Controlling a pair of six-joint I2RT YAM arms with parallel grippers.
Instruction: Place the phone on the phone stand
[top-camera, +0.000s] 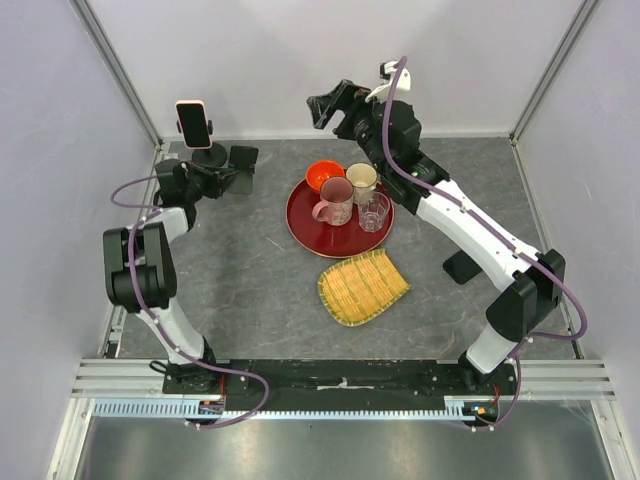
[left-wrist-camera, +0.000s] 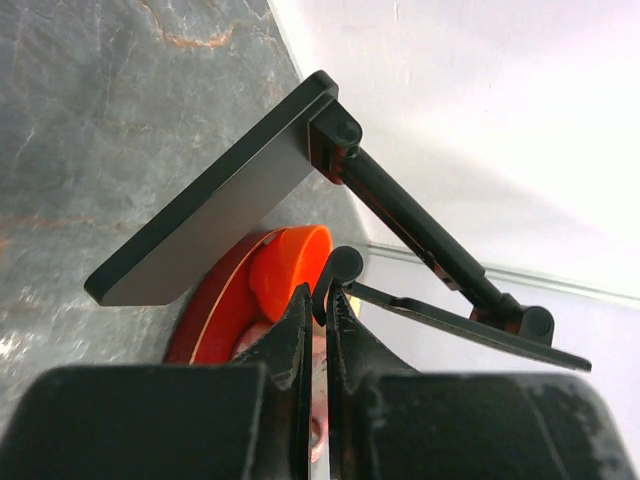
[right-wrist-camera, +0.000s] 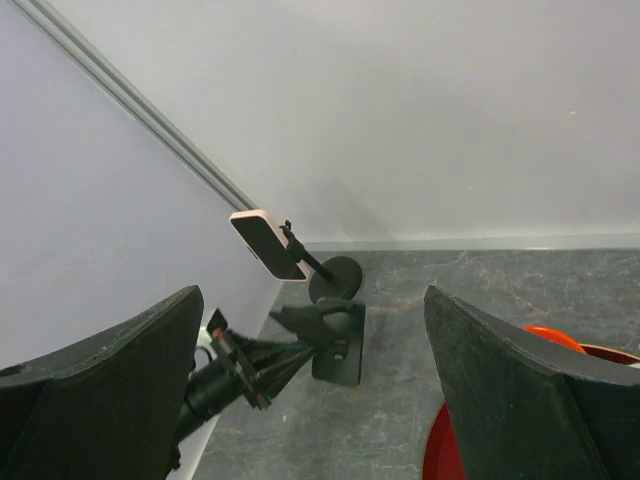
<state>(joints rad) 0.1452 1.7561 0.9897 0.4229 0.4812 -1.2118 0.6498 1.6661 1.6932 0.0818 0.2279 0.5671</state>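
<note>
A phone (top-camera: 193, 122), in a pink case, sits clipped upright on a phone stand (top-camera: 209, 153), whose round base rests in the far left corner of the surface (top-camera: 250, 290). The placing is not done: a black phone still lies flat on the right. The right tool (top-camera: 325, 108) hangs released, jaws spread wide, raised and well apart from the phone, so nothing grips it now. The left tool (left-wrist-camera: 322, 305) is clenched on a thin lip of a second, folding stand (left-wrist-camera: 200, 220) just beside the round base. What seems left is to finish unfolding that stand and put the black phone on it.

No brand, label or writing can be read anywhere. The phone's screen is dark and the stands are plain black.
</note>
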